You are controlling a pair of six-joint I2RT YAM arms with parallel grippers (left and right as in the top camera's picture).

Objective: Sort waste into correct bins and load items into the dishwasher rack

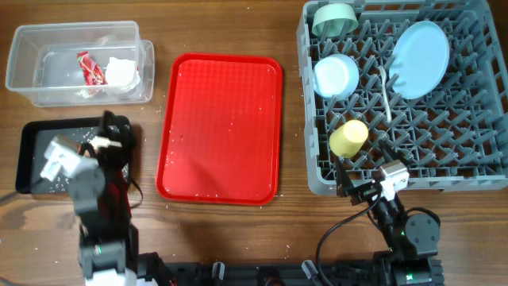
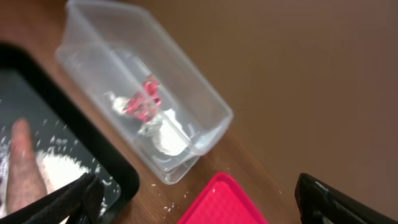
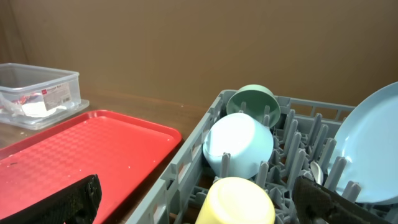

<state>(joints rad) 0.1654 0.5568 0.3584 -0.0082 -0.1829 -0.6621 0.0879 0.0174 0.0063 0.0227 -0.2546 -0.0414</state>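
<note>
The grey dishwasher rack (image 1: 476,151) holds a mint green bowl (image 1: 335,19), a pale blue bowl (image 1: 336,75), a pale blue plate (image 1: 421,59), a white spoon (image 1: 386,91) and a yellow cup (image 1: 348,137). The clear tub (image 1: 32,56) holds the red wrapper (image 1: 90,67) and the white tissue (image 1: 121,71). The black tray (image 1: 28,151) holds rice (image 2: 62,168) and a brownish stick (image 2: 22,165). My left gripper (image 1: 113,131) is open and empty over the black tray's right end. My right gripper (image 1: 353,184) is open and empty at the rack's front left corner, near the cup (image 3: 239,199).
The red serving tray (image 1: 221,127) lies between the bins and the rack, with a few white specks on it. Loose rice grains (image 2: 174,200) lie on the wooden table between the black tray and the red tray.
</note>
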